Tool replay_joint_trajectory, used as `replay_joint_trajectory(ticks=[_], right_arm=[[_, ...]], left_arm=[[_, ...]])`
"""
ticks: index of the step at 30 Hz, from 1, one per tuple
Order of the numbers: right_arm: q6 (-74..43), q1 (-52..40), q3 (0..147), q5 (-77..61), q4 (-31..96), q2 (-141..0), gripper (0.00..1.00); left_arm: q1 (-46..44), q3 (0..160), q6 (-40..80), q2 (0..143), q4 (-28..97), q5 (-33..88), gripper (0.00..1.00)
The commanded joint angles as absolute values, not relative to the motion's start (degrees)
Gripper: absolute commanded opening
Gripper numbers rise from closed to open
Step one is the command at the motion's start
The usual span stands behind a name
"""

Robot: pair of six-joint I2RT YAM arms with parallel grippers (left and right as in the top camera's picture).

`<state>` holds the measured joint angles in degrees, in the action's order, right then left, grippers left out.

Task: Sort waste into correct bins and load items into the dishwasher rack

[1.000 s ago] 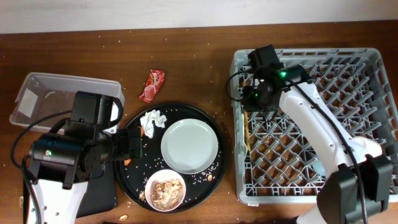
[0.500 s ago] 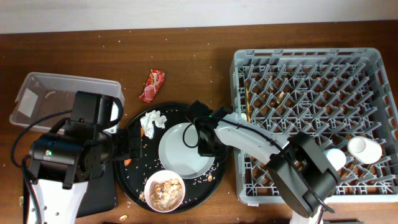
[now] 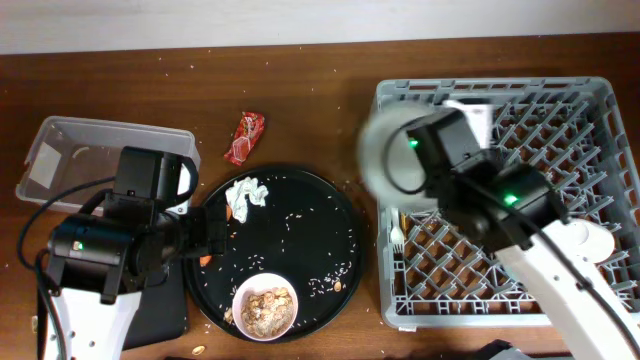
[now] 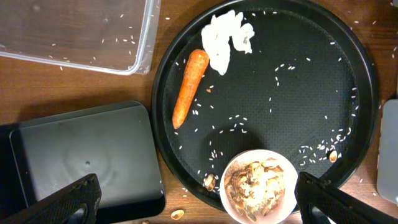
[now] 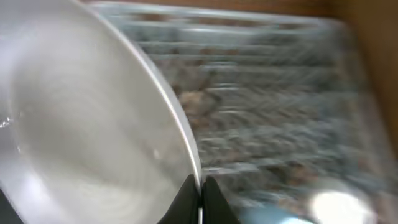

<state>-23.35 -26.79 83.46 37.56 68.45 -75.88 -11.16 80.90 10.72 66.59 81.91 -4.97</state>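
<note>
My right gripper (image 5: 200,193) is shut on the rim of the round pale plate (image 5: 81,112). In the overhead view it (image 3: 412,165) holds the blurred plate (image 3: 383,160) tilted above the left edge of the grey dishwasher rack (image 3: 560,110). My left gripper (image 4: 199,202) is open and empty, hovering over the left side of the round black tray (image 4: 292,99). Below it lie the orange carrot (image 4: 189,84), the white tissue (image 4: 227,37) and a white bowl of beige scraps (image 4: 258,186). The red wrapper (image 3: 244,137) lies on the table behind the tray.
The clear tub (image 3: 70,150) stands at the far left, with the flat black tray (image 3: 160,310) in front of it under my left arm. A white fork (image 3: 396,235) lies in the rack's left side. Rice grains are scattered on the round tray (image 3: 310,240).
My right gripper has lifted the plate off the round black tray and carried it right, up to the rack's left edge. The left arm has not moved.
</note>
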Motion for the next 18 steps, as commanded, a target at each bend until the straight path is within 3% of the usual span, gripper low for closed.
replay_joint_trajectory(ticks=[1,5,11,12,13,16,18], right_arm=[[-22.7,-19.7,83.8,57.8,70.1,-77.6,0.04],[-22.7,-9.6,83.8,61.7,68.1,-84.8,0.04],[-22.7,-10.6,83.8,60.5,67.1,-96.4,0.04],[-22.7,-11.2,84.1,60.8,67.1,-96.1,0.38],[-22.7,-11.2,84.6,59.4,67.3,-94.7,0.56],[-22.7,-11.2,87.9,47.7,67.7,-86.7,0.60],[-22.7,-11.2,90.4,32.7,70.7,-74.2,0.62]], left_arm=[[-10.9,81.3,10.8,66.2,82.0,-5.4,0.99],[-10.9,81.3,10.8,66.2,82.0,-5.4,0.99],[-10.9,81.3,10.8,66.2,82.0,-5.4,0.99],[-10.9,81.3,10.8,66.2,82.0,-5.4,0.99],[-10.9,81.3,10.8,66.2,82.0,-5.4,0.99],[-10.9,81.3,10.8,66.2,82.0,-5.4,0.99],[-10.9,81.3,10.8,66.2,81.9,-5.4,0.99]])
